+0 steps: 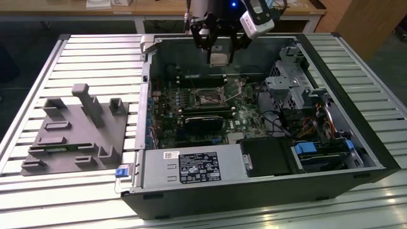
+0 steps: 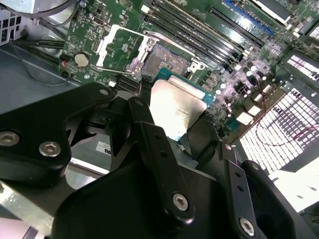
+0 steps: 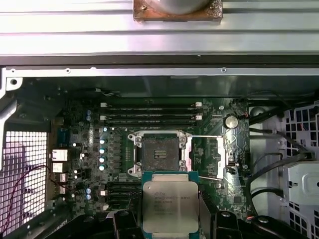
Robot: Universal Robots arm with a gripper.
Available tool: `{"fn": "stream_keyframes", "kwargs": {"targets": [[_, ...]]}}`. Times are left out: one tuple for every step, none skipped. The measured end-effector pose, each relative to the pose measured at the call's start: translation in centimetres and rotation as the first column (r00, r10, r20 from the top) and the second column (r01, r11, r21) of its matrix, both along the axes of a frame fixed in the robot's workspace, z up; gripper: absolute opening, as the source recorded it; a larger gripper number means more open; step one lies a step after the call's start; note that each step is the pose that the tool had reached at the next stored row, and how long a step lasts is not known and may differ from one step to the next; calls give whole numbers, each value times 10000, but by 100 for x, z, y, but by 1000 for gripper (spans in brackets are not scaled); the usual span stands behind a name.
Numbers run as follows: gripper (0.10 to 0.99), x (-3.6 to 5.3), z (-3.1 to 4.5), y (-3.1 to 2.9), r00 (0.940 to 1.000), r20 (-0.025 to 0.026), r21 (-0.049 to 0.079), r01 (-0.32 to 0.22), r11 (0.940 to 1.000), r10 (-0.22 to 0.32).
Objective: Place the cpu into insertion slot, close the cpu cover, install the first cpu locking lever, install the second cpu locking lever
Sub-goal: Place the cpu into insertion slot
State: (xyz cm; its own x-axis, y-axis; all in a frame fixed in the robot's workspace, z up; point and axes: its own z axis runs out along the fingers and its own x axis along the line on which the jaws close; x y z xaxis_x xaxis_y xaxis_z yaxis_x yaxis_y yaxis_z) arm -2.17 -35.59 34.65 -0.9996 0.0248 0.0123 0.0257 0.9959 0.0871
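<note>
My gripper (image 1: 220,51) hangs above the open computer case (image 1: 330,119), shut on the cpu (image 1: 219,58), a flat square chip with a pale metal top. In both wrist views the cpu (image 3: 170,206) (image 2: 178,107) sits between the black fingers (image 2: 149,134), raised off the motherboard. The insertion slot (image 3: 158,154) (image 1: 208,97) (image 2: 167,57) lies bare below it, its dark centre showing. The cpu cover (image 3: 208,157) (image 2: 119,47), a thin silver frame, is swung open beside the slot.
A long black card (image 1: 207,121) lies just in front of the slot, with memory slots (image 3: 149,112) behind it. A power supply (image 1: 184,167) and drive cage (image 1: 289,86) crowd the case. A grey fixture (image 1: 76,133) rests on the slatted table (image 1: 95,52).
</note>
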Motion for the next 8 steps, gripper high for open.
{"fn": "stream_keyframes", "kwargs": {"targets": [[541, 0, -9, 0, 10000, 4, 0, -1, 10000, 1], [541, 0, -19, 0, 10000, 7, -1, 0, 10000, 0], [541, 0, -32, 0, 10000, 9, -1, 0, 10000, 0], [541, 0, -44, 0, 10000, 10, -3, 0, 10000, 0], [541, 0, -56, 0, 10000, 12, -4, 0, 10000, 0], [541, 0, -68, 0, 10000, 12, -5, 0, 10000, 0], [541, 0, -80, 0, 10000, 13, -6, 0, 10000, 0], [541, 0, -91, 0, 10000, 14, -6, 0, 10000, 0]]}}
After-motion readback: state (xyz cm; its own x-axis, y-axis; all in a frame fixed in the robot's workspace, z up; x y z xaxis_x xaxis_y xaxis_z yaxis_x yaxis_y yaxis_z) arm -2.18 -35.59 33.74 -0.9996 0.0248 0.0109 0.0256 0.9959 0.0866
